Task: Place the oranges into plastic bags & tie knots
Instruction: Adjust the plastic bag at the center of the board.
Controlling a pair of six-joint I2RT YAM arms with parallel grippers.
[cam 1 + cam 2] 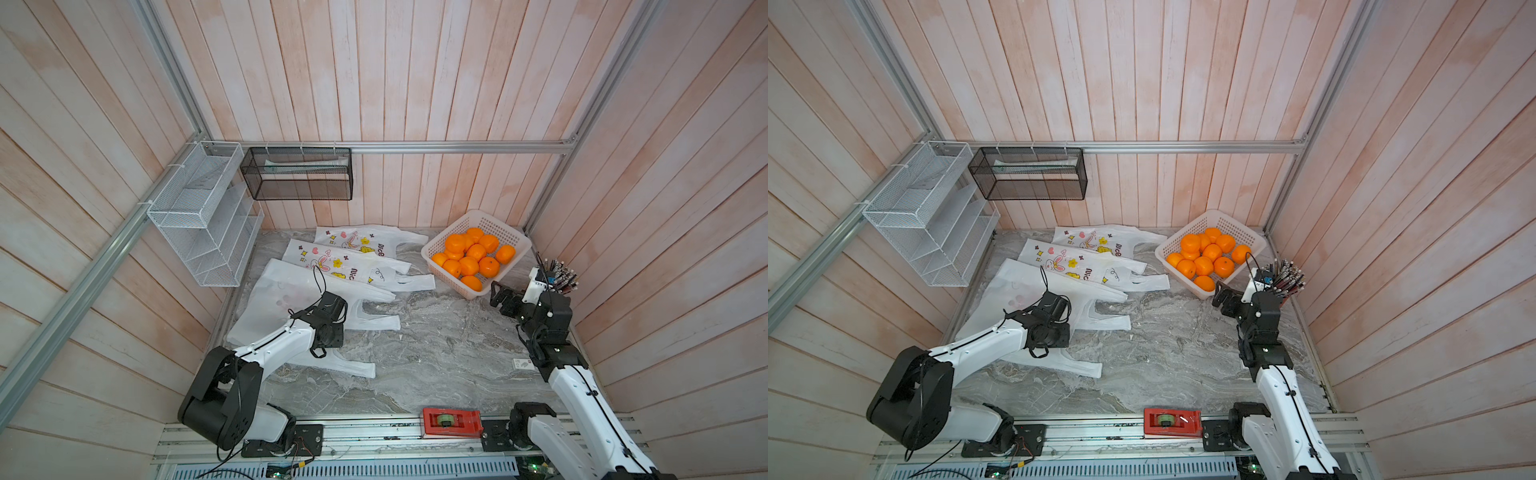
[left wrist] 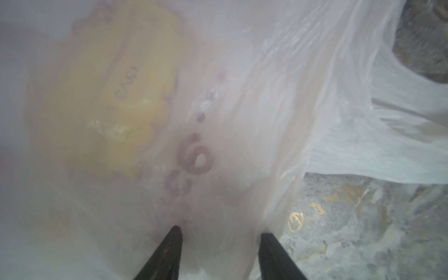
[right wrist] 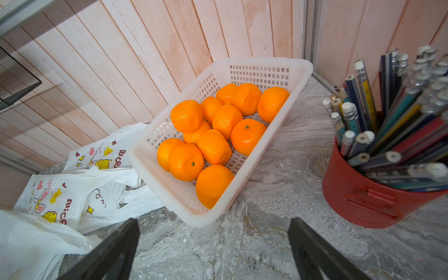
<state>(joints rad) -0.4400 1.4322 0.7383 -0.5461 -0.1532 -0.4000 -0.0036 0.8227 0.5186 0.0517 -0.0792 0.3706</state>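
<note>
"nice" in red, on plastic bags (image 3: 60, 196)

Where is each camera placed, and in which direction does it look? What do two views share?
Top views: high at the front, looking down toward the back wall; left arm and right arm show.
Left wrist: on the left arm, close over a plastic bag; the left gripper shows.
Right wrist: on the right arm, facing the basket of oranges; the open right gripper shows.
Shared: right wrist and top views show basket, oranges, printed bags, pencil cup.
</note>
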